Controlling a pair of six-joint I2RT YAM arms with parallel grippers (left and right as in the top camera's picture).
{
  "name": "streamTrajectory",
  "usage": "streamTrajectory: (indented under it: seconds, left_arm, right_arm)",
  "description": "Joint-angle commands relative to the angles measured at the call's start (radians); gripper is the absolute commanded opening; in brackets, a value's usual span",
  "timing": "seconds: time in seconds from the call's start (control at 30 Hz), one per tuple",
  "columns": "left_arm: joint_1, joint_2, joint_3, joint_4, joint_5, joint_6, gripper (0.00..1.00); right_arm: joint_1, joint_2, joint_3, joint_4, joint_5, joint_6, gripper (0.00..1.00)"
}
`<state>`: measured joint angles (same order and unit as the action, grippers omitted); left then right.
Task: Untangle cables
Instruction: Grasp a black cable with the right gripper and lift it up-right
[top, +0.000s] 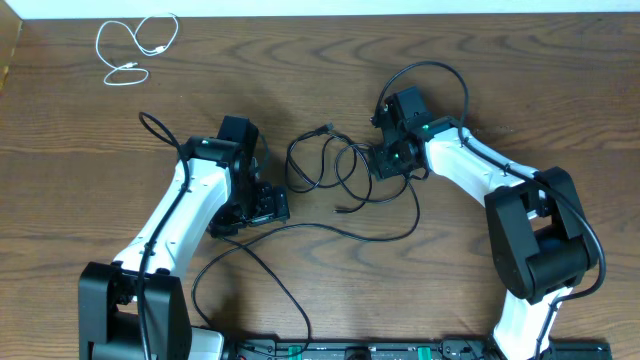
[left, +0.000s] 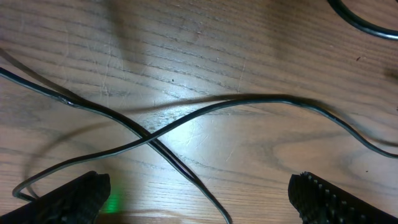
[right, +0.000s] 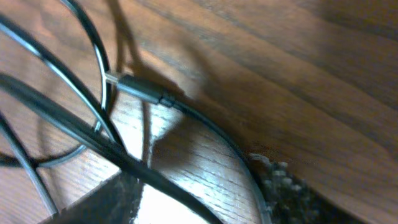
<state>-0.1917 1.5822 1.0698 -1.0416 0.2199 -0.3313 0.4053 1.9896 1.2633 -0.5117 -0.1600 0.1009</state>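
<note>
At the bench (top: 80, 120) corner, white cable (top: 135, 45) lies free; black cables (top: 335, 170) lie tangled; left claw (left: 199, 186) spread, right claw (right: 199, 186) I cannot tell

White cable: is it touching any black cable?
Apart. Overhead shows the white cable coiled alone at far left, with bare table between it and the black cables.

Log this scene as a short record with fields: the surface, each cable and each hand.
surface: wooden table
black cables: tangled loops at table centre, between the two hands
white cable: coiled alone at the far left corner, apart from the tangle
left hand: open, raised over two crossing black cables
right hand: at the tangle's right edge, a black cable between its fingers; grip unclear
plug end: black, lying on the table
</note>
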Motion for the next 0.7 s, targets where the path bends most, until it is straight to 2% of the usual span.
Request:
streamTrajectory:
  seconds: [0.0, 0.17, 0.3, 0.53, 0.67]
  left_arm:
    - [-0.001, 0.002, -0.005, -0.001, 0.004, 0.020, 0.97]
    - [-0.001, 0.002, -0.005, 0.002, 0.004, 0.020, 0.97]
    - [-0.001, 0.002, -0.005, 0.000, 0.004, 0.020, 0.97]
    - [-0.001, 0.002, -0.005, 0.001, 0.004, 0.020, 0.97]
    - [-0.001, 0.002, -0.005, 0.001, 0.004, 0.020, 0.97]
  right_arm:
    - [0.006, 0.005, 0.003, -0.005, -0.013, 0.011, 0.46]
    - [0.002, -0.082, 0.024, -0.031, 0.025, 0.058, 0.22]
    - [0.001, -0.202, 0.053, -0.071, 0.129, 0.110, 0.02]
    - [0.001, -0.478, 0.061, -0.103, 0.219, 0.166, 0.02]
    - [0.001, -0.624, 0.061, -0.106, 0.238, 0.244, 0.01]
